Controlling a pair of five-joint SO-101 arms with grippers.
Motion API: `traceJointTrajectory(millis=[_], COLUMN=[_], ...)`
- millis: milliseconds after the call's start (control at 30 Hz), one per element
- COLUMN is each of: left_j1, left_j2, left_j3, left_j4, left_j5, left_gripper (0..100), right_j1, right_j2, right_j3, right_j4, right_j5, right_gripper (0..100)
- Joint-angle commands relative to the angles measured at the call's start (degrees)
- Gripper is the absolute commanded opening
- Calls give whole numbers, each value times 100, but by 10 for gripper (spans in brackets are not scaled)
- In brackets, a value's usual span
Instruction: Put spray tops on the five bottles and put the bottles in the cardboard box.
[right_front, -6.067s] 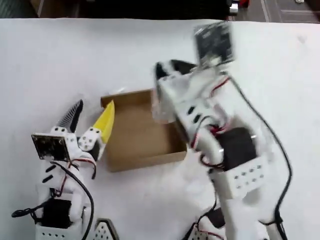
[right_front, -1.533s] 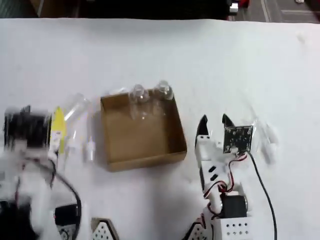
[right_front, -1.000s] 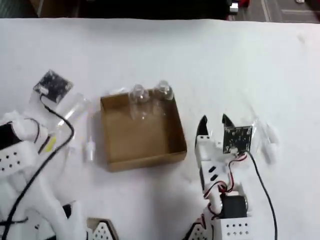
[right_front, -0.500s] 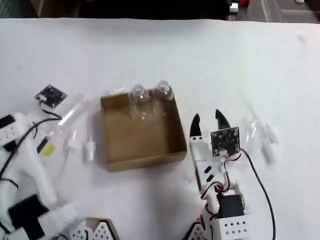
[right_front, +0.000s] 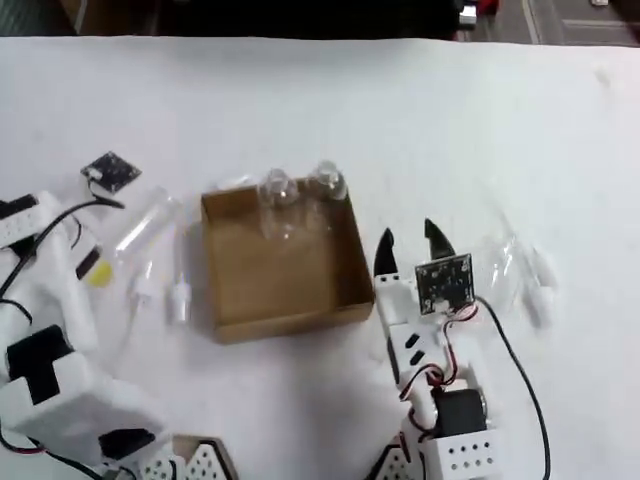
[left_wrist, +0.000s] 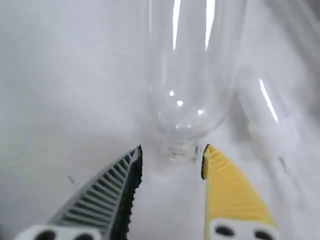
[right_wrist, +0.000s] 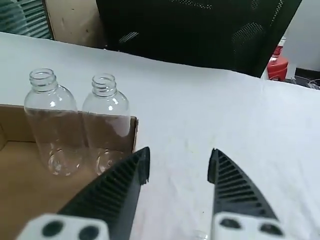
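The cardboard box (right_front: 285, 300) sits mid-table with two clear, uncapped bottles (right_front: 275, 192) (right_front: 326, 186) upright against its far wall; the right wrist view shows both bottles (right_wrist: 52, 122) (right_wrist: 106, 120) inside the box (right_wrist: 15, 120). Another clear bottle (right_front: 145, 225) lies on the table left of the box. Its neck (left_wrist: 177, 147) points between the grey and yellow fingers of my open left gripper (left_wrist: 172, 154), which does not touch it. A white spray top (left_wrist: 272, 132) lies beside that bottle. My right gripper (right_front: 409, 240) (right_wrist: 179, 157) stands open and empty just right of the box.
Two white spray tops (right_front: 180, 298) (right_front: 145, 290) lie between the lying bottle and the box. More clear bottles (right_front: 520, 268) lie on the table right of the right arm. The left arm (right_front: 50, 340) fills the front left corner. The white table (right_front: 320, 110) stretches beyond the box.
The left arm has shifted slightly toward the back and lined its gripper up with the lying bottle's neck. The right arm has shifted slightly left, toward the box.
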Motion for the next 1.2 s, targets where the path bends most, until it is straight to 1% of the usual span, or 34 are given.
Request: traceJointTrajectory(millis=[0, 133, 400, 633, 733, 800, 933, 967, 1067, 1167], left_j1=[180, 312, 321, 312, 312, 312, 365, 374, 374, 374], left_j2=[-40, -31, -4, 778, 804, 804, 796, 796, 796, 796], left_j3=[-404, -334, -185, -255, -246, -255, -360, -387, -527, -818], left_j4=[-97, -62, -105, -105, -105, -105, -53, -53, 176, 527], left_j5=[-35, 0, 0, 0, 0, 0, 0, 0, 9, 149], left_gripper=[190, 190, 190, 185, 181, 145, 28, 17, 46, 39], right_j1=[-40, -40, -40, -22, -31, -31, -31, -31, -40, -40], right_j2=[-31, -31, -40, -48, -48, -48, -48, -48, -48, -48], right_j3=[44, 44, 44, 44, 44, 44, 44, 44, 44, 44], right_j4=[31, 31, 22, 13, 4, -4, -4, -4, -4, -4], right_j5=[88, 88, 97, 97, 97, 97, 97, 97, 97, 97], right_gripper=[166, 166, 166, 166, 166, 166, 166, 166, 166, 166])
